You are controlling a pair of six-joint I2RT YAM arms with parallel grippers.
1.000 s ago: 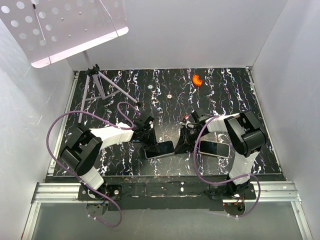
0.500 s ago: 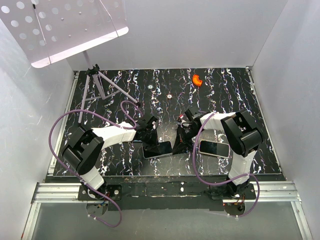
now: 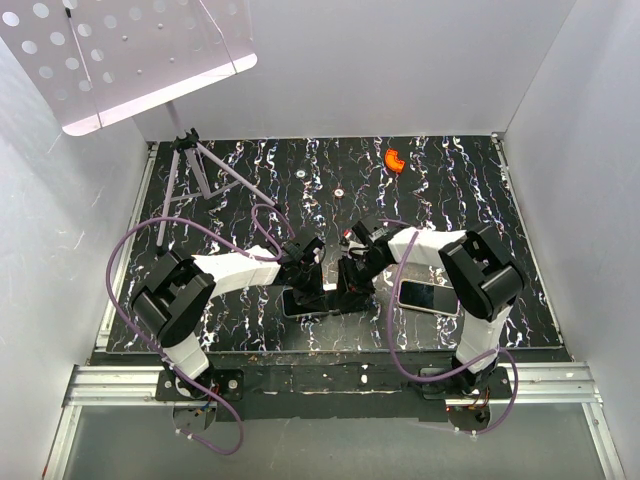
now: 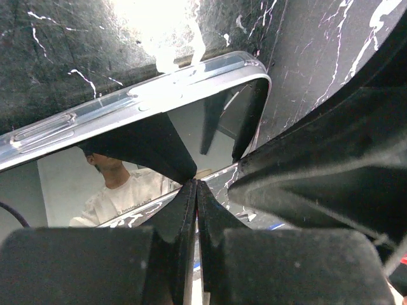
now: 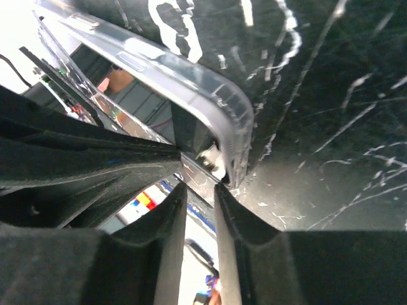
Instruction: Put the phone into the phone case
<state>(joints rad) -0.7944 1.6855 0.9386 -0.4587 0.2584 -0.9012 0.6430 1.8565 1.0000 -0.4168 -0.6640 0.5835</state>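
Observation:
A phone with a glossy dark screen [image 3: 300,303] lies in a clear case on the black marbled mat, between both grippers. In the left wrist view the case's clear rim [image 4: 146,95] frames the reflective screen [image 4: 213,124]. My left gripper [image 3: 312,277] is shut, and its tips [image 4: 197,184] rest on the screen. My right gripper [image 3: 350,285] is at the phone's right end. Its jaws stand a narrow gap apart [image 5: 197,187] over the screen, beside the case's clear corner [image 5: 219,105], where the phone's edge [image 5: 198,170] sits slightly raised.
A second flat dark slab with a pale rim [image 3: 430,297] lies right of the right gripper. A small orange piece [image 3: 394,159] sits at the back. A tripod stand [image 3: 200,170] stands back left under a perforated white panel [image 3: 130,50]. White walls enclose the mat.
Both grippers have moved toward each other onto the phone. The phone and case have slid a little to the left. The slab on the right has not moved.

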